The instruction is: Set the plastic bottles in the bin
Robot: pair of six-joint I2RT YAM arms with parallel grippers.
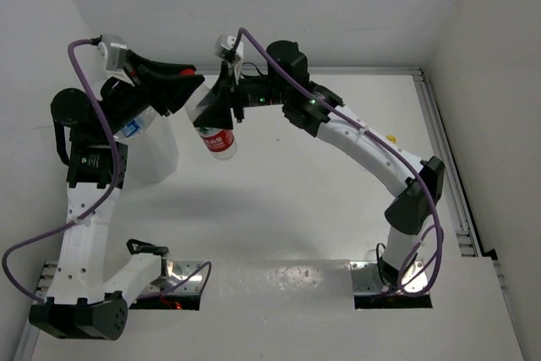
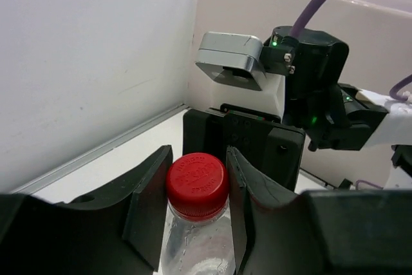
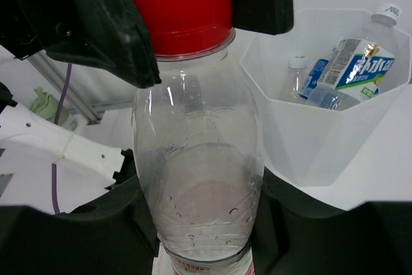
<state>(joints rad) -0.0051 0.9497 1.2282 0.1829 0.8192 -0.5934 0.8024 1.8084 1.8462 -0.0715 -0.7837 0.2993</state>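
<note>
The right claw [image 3: 201, 214] clasps a bottle [image 3: 196, 152] round its body, and just ahead the left claw [image 2: 197, 173] pinches its red cap [image 3: 179, 8]. Farther off, right of the right claw, the bin [image 3: 322, 149] holds other bottles [image 3: 356, 62].

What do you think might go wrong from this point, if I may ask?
Both pincers grip one red-capped bottle: the left pincer only by its cap, the right pincer round its body. If the right lets go, the bottle may swing or slip. It hangs beside the bin, not over it, so a drop would likely miss.
</note>
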